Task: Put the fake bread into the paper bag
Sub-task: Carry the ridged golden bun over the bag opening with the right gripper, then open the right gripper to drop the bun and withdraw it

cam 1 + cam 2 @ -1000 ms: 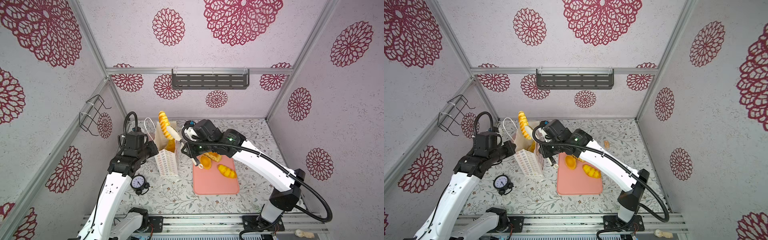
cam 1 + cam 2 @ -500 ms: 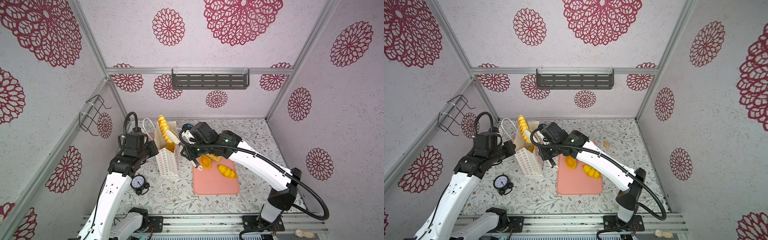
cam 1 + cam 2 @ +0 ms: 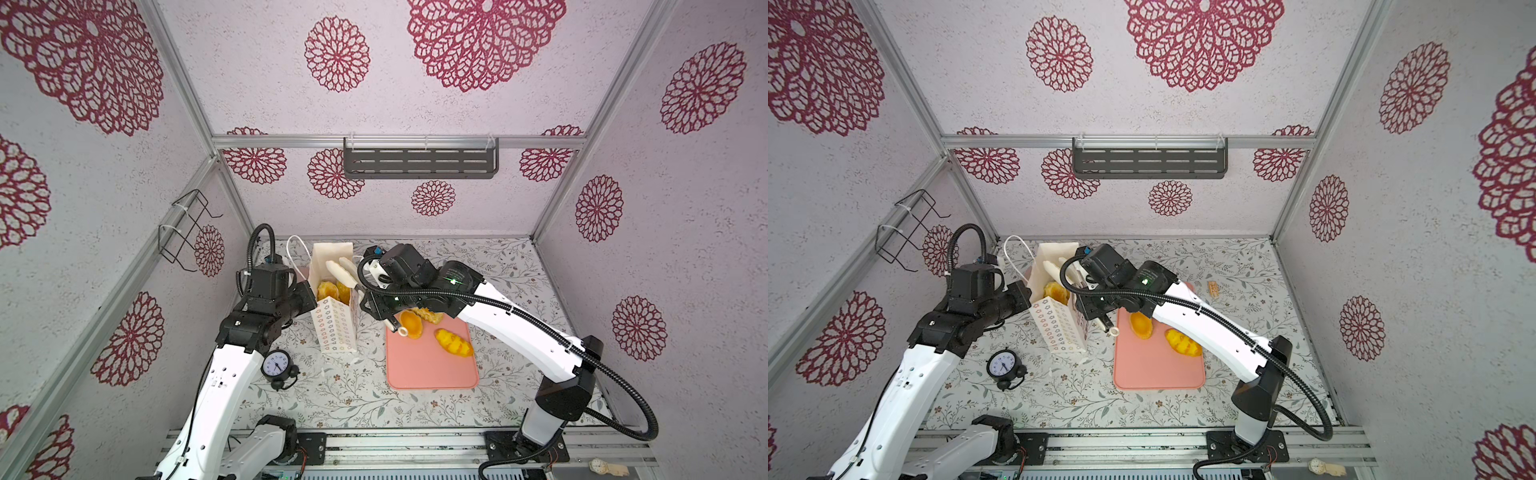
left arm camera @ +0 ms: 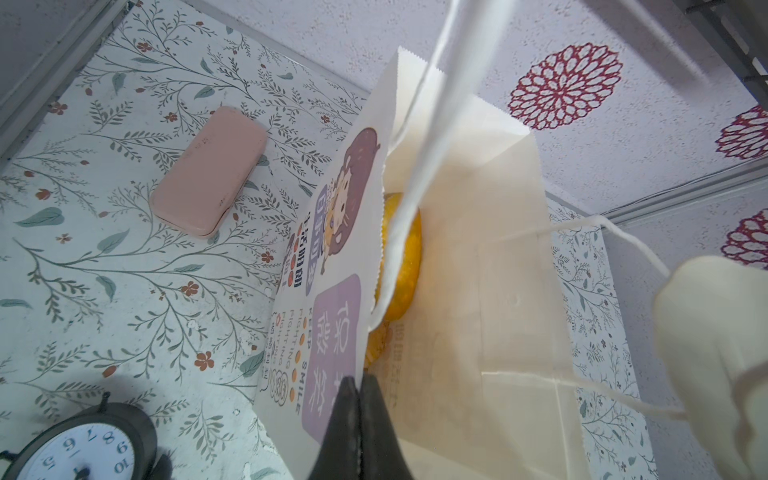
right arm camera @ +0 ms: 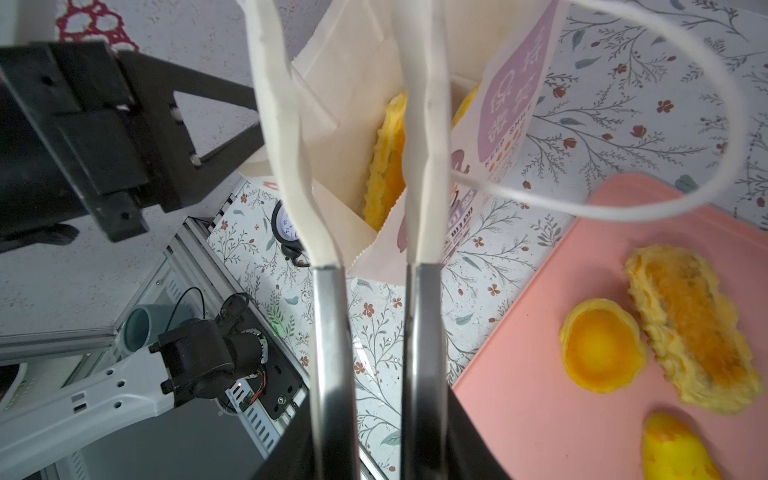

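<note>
Left end effector [image 4: 358,381] tight on paper bag [image 4: 465,174] rim; right end effector [image 3: 369,302] parted, empty, above mouth.

Grey shelf [image 3: 419,163] hangs on rosette-printed walls [image 3: 374,212] above floral tabletop [image 3: 353,399].

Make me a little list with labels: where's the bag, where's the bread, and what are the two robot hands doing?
bag: paper bag standing upright beside the pink tray
bread in bag: yellow pieces showing inside
bread on tray: round tart, long flat pastry, ridged roll
left gripper: shut, pinching the bag's rim
right gripper: open, empty, over the bag's mouth
also there: black clock
</note>
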### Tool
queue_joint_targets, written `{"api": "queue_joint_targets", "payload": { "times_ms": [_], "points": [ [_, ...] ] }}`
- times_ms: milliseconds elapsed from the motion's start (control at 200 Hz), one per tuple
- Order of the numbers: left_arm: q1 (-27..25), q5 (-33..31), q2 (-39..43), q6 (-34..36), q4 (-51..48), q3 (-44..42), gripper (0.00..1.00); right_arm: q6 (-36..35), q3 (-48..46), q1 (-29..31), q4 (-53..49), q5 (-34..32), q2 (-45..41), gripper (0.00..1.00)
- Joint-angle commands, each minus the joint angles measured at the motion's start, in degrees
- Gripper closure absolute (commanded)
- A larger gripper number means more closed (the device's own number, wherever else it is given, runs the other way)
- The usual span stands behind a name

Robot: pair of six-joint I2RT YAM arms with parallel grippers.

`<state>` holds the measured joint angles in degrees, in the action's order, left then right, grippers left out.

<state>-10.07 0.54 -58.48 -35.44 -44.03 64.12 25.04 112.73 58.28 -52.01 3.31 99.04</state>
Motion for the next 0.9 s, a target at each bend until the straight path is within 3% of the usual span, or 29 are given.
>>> {"api": "queue_joint_targets", "payload": {
  "times_ms": [0, 185, 330, 660, 896],
  "points": [
    [0.25, -0.62, 0.73, -0.19, -0.33, -0.32, 0.92, -1.01, 2.05, -0.12, 2.17, -2.98, -3.42, 0.63],
    [0.25, -0.62, 0.72, 0.0, -0.79, 0.96, 0.84, -1.8, 2.17, -1.9, 1.1, -6.73, -8.01, 0.64],
    [0.3, -0.62, 0.65, 0.02, -0.77, 1.45, 0.68, -1.27, -1.76, -5.07, -0.05, -8.58, -13.55, 0.65],
    [0.27, -0.49, -0.57, 0.59, -0.48, 2.44, 0.51, 1.91, -25.07, -17.67, -0.48, -3.26, -27.83, 0.65],
    [0.29, -0.27, -0.85, 0.69, 0.05, 2.77, 0.48, 1.73, -39.36, -19.08, -1.78, 2.49, -30.36, 0.65]
  ]
}}
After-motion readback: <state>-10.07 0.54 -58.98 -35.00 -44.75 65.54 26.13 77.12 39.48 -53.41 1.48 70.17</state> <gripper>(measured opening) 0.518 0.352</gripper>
